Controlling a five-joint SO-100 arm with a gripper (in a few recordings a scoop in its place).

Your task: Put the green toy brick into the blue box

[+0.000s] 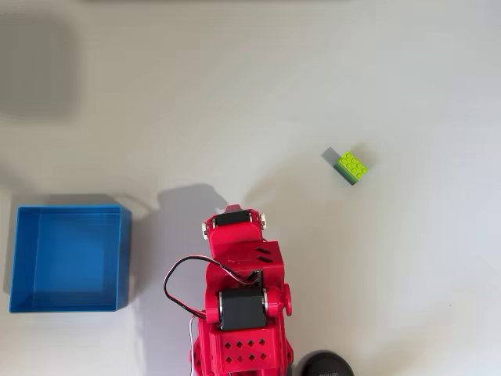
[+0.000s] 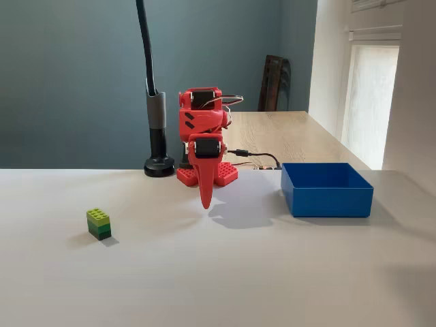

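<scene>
1. Overhead view: the blue box point(image 1: 69, 257) sits at the left on the pale surface point(image 1: 235, 94), and its flat blue bottom is bare, with nothing in it.
2. Overhead view: the green toy brick point(image 1: 352, 167) lies on the surface at the upper right, studs up, well apart from the box and outside it. The brick shows a lime top over a darker green lower part.
3. Overhead view: the red arm point(image 1: 239, 301) rises from the bottom edge between box and brick, touching neither. Wide bare surface lies above it and around the brick.
4. Fixed view: the box point(image 2: 327, 189) stands at the right; its near wall hides the bottom.
5. Fixed view: the brick point(image 2: 99, 223) rests at the left, alone on the surface point(image 2: 218, 272), with open room on every side.
6. Fixed view: the fingers point(image 2: 205, 202) point down at a slant above the surface, pressed together into one point with no gap, grasping nothing. They hang between brick and box, closer to the box. Behind the arm stands a black lamp post point(image 2: 157, 129).
</scene>
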